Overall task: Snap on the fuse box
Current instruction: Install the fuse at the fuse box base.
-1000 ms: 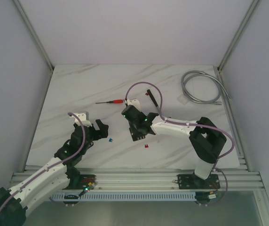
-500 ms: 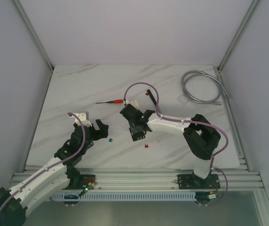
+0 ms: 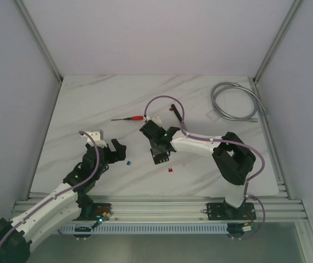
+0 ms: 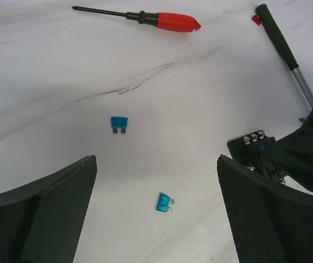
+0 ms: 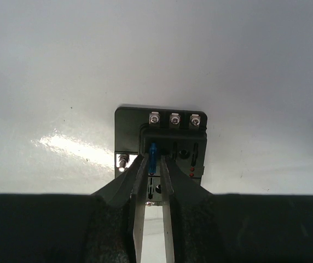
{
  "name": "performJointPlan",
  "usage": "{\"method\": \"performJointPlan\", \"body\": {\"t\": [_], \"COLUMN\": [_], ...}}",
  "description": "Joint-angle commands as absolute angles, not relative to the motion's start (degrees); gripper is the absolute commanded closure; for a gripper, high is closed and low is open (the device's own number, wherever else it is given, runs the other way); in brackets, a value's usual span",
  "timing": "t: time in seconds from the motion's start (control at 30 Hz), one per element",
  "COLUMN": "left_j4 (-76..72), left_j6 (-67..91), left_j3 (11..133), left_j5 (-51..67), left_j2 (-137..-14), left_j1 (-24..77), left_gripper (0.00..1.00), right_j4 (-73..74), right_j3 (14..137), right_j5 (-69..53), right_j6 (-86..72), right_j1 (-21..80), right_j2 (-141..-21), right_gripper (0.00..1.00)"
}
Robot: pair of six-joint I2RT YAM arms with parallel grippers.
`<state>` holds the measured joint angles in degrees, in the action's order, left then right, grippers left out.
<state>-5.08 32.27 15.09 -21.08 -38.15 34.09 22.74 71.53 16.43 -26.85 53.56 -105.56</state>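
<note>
There is one fuse box [image 5: 129, 126], small and black. It lies near the middle of the tabletop [image 3: 91, 104], a bit toward the near edge.

There are two grippers. The right gripper [image 5: 153, 166] sits on top of the fuse box. Its jaws are almost together, with one thin blue fuse [image 5: 153, 154] standing in the box between them. I cannot tell if the jaws press on that fuse or just sit beside it. The left gripper [image 4: 156, 164] hangs to the left of the box, apart from it. Its jaws are spread wide with nothing in them.

Three silver screws [image 5: 174, 118] sit in a row along one end of the box.

Two more blue fuses lie loose below the left gripper, the far loose fuse [image 4: 119, 124] and the near loose fuse [image 4: 164, 203]. From above I can find only one of them.

There are two tiny red bits. The near red bit [image 3: 170, 171] lies close to the box on its near side. The far red bit [image 3: 171, 108] lies by the end of the one black-handled tool [image 3: 175, 115].

There is one red screwdriver [image 4: 167, 22], toward the far edge from the middle. One grey cable [image 3: 233, 101] is coiled in the far right corner.

From above, the right gripper hides most of the box. The slots in the box are too small to count. The right wrist view is half blocked by the gripper's own black body
</note>
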Motion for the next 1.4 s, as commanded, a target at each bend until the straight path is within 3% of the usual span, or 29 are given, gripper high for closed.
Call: {"method": "performJointPlan", "body": {"t": [0.0,0.57,0.9,1.13,1.37], "left_j4": [-4.75,-4.67,-4.67,-4.63,-4.63], "left_j6": [31.90,31.88,31.82,31.81,31.82], "left_j3": [15.94,15.91,15.94,15.91,15.90], "left_j5": [-21.36,-21.25,-21.18,-21.17,-21.18], "left_j2": [-37.92,-37.84,-37.71,-37.66,-37.53], "left_j1": [33.75,33.75,33.75,33.75,33.75], "left_gripper": [0.00,0.00,0.00,0.00,0.00], "right_j4": [24.38,25.28,27.23,29.23,33.40], "right_j3": [74.25,75.46,75.61,75.99,76.73], "right_j5": [15.95,15.63,14.53,11.46,8.83], "right_j6": [-27.60,-27.83,-28.78,-29.24,-29.37], "right_j1": [53.22,53.12,52.37,51.07,48.61], "right_j2": [-106.96,-107.51,-108.94,-110.64,-113.02], "right_gripper": [0.78,0.77,0.86,1.00,1.00]}}
